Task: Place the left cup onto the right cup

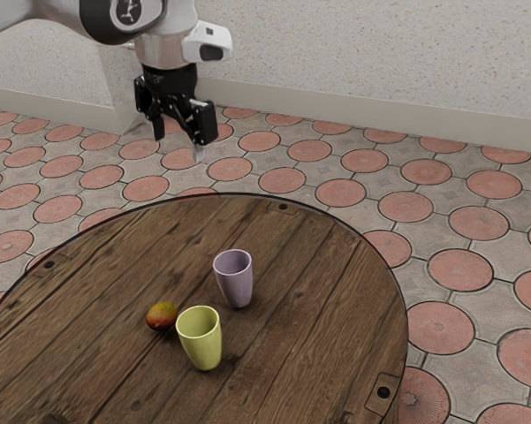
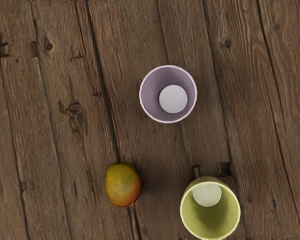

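Yellow-green cup (image 1: 200,336) and purple cup (image 1: 233,277) stand upright and apart on the tabletop (image 1: 318,291) — nothing grasped or stacked; the jaws hang well above, apart and empty.

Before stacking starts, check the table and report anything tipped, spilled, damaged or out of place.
Nothing stands out. The purple cup and the yellow-green cup both stand upright, empty and apart on the wooden table. A mango lies beside the yellow-green cup, clear of it. The gripper hangs high, open, holding nothing.

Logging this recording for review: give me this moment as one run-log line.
pincer: open, empty, raised | purple cup: upright on table | yellow-green cup: upright, apart | mango: near yellow-green cup | stacked: no
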`<act>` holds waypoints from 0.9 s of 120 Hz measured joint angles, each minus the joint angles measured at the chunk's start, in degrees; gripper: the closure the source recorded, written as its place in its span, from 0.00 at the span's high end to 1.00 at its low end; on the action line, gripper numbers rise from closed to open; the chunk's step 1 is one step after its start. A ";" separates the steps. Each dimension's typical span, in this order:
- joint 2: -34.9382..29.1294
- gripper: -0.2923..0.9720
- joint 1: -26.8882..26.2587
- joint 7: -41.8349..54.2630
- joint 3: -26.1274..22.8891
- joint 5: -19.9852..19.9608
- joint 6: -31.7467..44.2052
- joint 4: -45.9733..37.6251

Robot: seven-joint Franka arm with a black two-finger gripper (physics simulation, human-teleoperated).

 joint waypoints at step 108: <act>16.75 0.77 10.86 -17.71 -11.72 2.05 24.00 -11.67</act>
